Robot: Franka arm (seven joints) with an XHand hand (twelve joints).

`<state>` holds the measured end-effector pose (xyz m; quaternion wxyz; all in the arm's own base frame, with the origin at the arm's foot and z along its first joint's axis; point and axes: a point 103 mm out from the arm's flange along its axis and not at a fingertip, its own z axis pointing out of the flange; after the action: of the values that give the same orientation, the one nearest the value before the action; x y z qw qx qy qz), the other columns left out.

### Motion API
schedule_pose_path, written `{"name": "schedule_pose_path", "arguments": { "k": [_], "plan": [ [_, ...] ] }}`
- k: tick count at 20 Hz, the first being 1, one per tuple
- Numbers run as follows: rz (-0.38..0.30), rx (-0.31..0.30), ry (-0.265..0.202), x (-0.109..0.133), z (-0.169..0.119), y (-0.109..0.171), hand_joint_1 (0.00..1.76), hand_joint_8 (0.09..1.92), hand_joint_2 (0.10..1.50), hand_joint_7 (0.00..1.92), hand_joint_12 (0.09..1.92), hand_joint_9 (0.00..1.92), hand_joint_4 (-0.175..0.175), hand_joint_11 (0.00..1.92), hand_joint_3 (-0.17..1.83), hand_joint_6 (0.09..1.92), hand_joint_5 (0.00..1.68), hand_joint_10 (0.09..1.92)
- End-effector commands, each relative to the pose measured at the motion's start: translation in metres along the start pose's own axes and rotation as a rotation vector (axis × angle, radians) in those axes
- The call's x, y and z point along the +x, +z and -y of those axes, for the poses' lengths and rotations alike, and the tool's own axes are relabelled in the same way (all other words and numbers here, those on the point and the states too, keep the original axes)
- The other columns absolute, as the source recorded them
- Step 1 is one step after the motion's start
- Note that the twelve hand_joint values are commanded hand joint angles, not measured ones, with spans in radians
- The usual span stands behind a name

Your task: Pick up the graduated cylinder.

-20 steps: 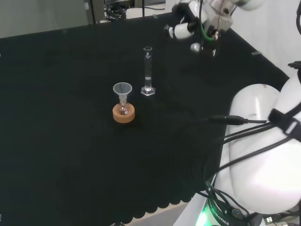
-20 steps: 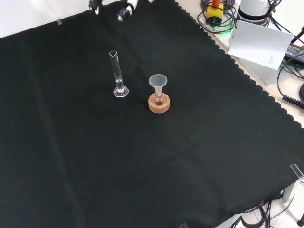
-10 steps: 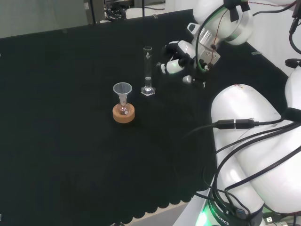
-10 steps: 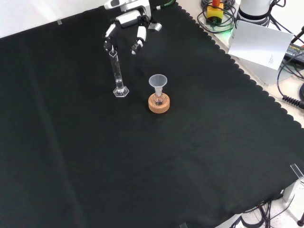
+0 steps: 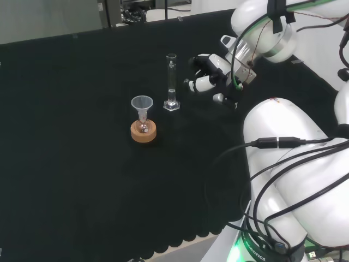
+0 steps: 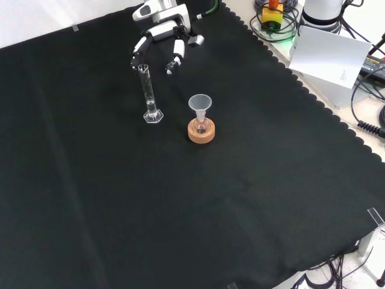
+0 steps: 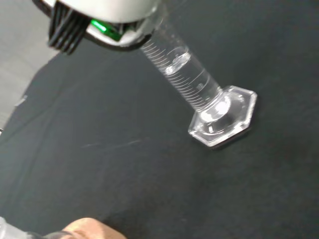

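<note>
Graduated cylinder (image 5: 171, 82) stands upright on its hexagonal foot on the black cloth of the surface (image 5: 82, 180), untouched; in the front view it sits at (image 6: 148, 94), just left of the cork stand and a little farther off; in the wrist view its ruled wall and clear hexagonal base show close up (image 7: 199, 92), with a small amount of clear liquid visible low in the cylinder.

Hand (image 5: 210, 76) hovers above the cloth to the right of the cylinder in the head view, near it but apart; fingers (image 5: 197, 83) spread and only slightly bent, reaching toward the cylinder's upper half, nothing between them; grasping nothing, released. In the front view the hand (image 6: 163, 33) comes in from the top, its fingers (image 6: 139, 53) hanging down; one fingertip lies just above the cylinder's mouth in that view, though the head view shows a gap; whether it touches cannot be told from the front view alone.

Cork stand (image 5: 143, 131) in front and to the left of the cylinder in the head view, carrying a small flask (image 5: 143, 125) with a clear funnel (image 5: 142, 103) set in its neck; the flask shows a pinkish tint at the bottom; same group in the front view (image 6: 201, 130), well clear of the hand.
</note>
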<state>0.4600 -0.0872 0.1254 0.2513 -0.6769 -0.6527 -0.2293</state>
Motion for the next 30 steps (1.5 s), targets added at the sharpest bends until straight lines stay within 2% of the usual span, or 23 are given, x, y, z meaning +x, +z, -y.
{"name": "schedule_pose_path", "arguments": {
  "k": [1,10,15,21,24,30],
  "plan": [
    [-0.11,0.003,-0.048,0.005,-0.014,0.014,1.03,0.68,0.57,0.48,1.24,0.75,-0.066,0.59,0.6,0.39,0.43,0.5],
    [-0.142,0.009,-0.086,0.026,-0.032,0.044,1.08,0.65,0.56,0.6,1.23,0.82,-0.06,0.63,0.69,0.45,0.52,0.49],
    [-0.233,-0.028,-0.102,0.034,-0.041,0.055,1.1,0.64,0.56,0.64,1.21,0.86,-0.057,0.66,0.7,0.5,0.55,0.47],
    [-0.294,-0.041,-0.09,0.029,-0.046,0.06,1.1,0.63,0.56,0.64,1.21,0.84,-0.047,0.65,0.7,0.53,0.57,0.45],
    [-0.296,-0.053,-0.091,0.023,-0.045,0.054,1.1,0.63,0.56,0.62,1.23,0.81,-0.042,0.6,0.71,0.56,0.56,0.45],
    [-0.248,-0.095,-0.078,0.022,-0.046,0.046,1.1,0.63,0.56,0.61,1.25,0.78,-0.038,0.53,0.71,0.58,0.57,0.46]
  ]
}}
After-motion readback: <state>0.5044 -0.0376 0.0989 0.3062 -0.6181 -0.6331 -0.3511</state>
